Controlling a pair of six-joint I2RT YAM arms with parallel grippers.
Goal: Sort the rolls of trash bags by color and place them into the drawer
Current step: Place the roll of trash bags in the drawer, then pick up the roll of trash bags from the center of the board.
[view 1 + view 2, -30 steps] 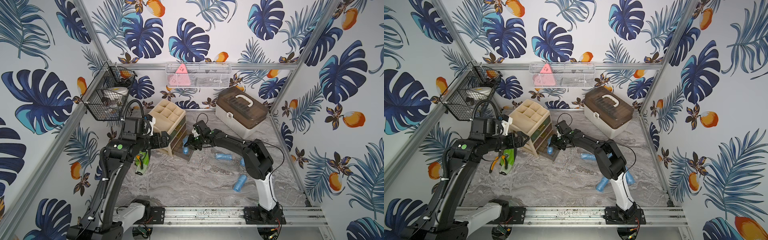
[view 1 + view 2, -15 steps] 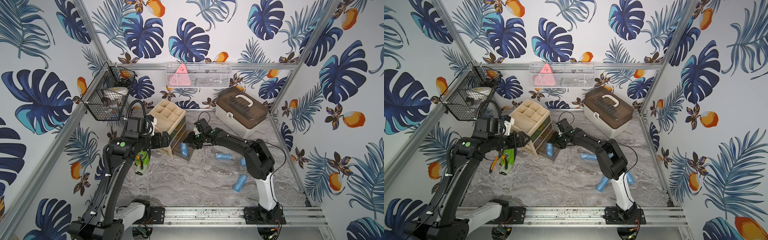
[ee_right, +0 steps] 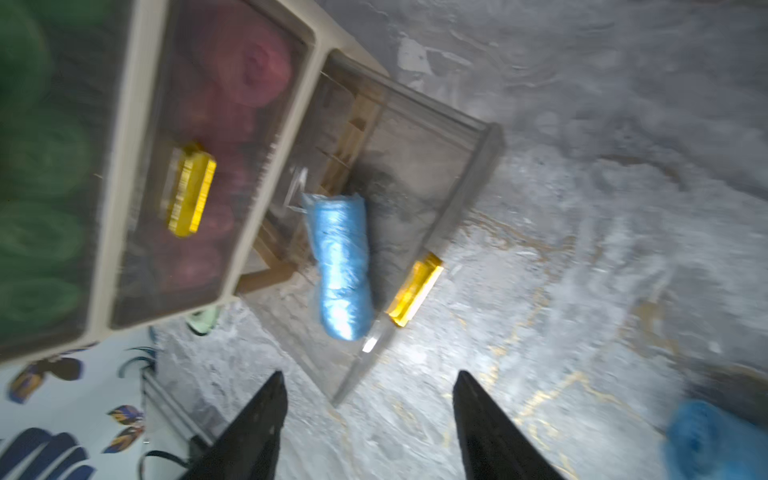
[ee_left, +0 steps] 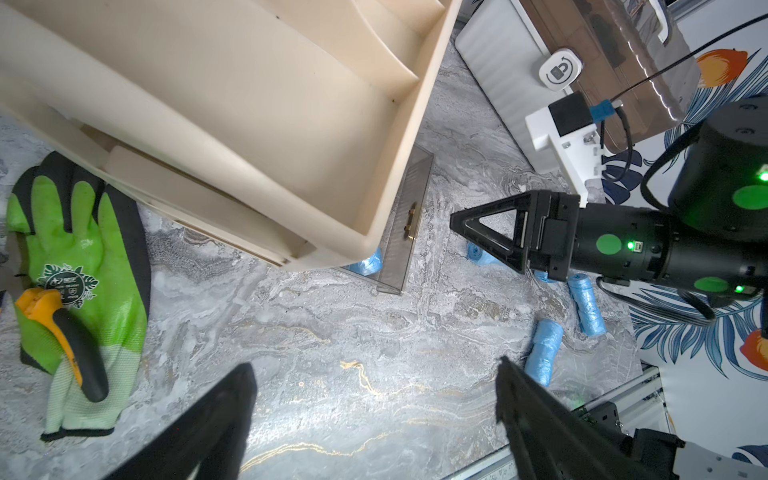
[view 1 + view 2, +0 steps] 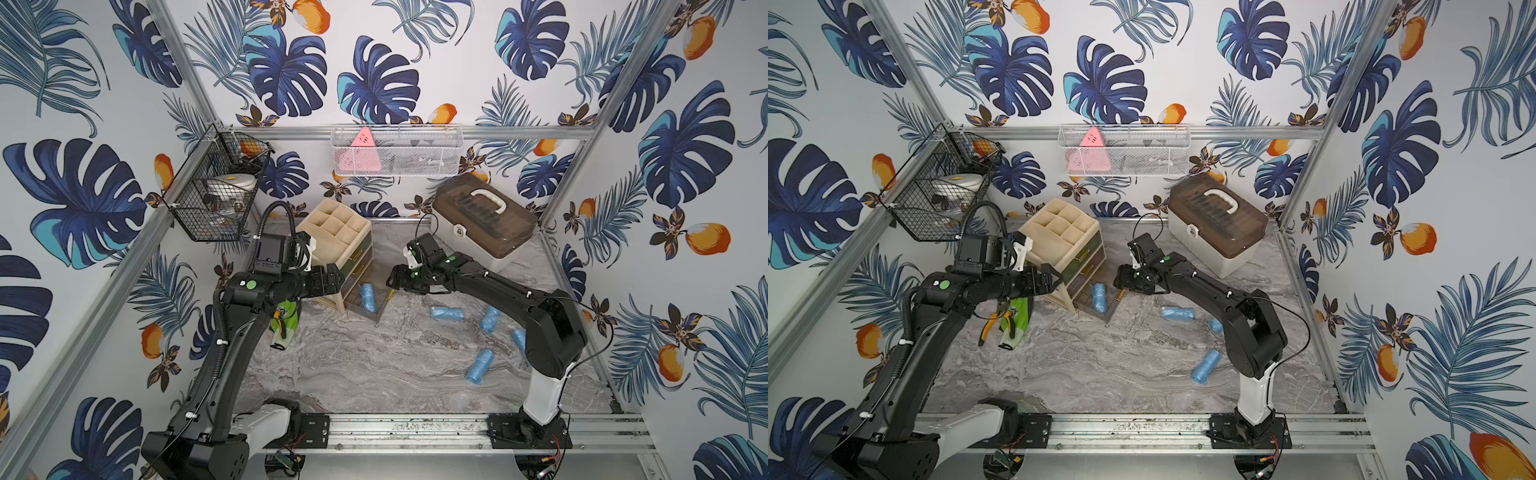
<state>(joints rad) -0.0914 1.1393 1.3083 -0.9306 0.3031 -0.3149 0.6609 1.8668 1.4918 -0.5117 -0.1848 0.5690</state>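
The grey marbled worktop (image 5: pixel 374 365) carries a beige drawer unit (image 5: pixel 336 224), a lidded case (image 5: pixel 482 224), a green glove (image 4: pixel 83 245) and several loose blue rolls (image 5: pixel 446 313).

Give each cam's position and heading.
Top views: high at the front, facing down toward the back wall; whole left arm and right arm.
Left wrist: on the left arm, facing the table beside the cabinet; open left gripper, plus the right gripper.
Right wrist: on the right arm, facing the open drawer; open right gripper.
Shared: both wrist views show the drawer's blue roll.
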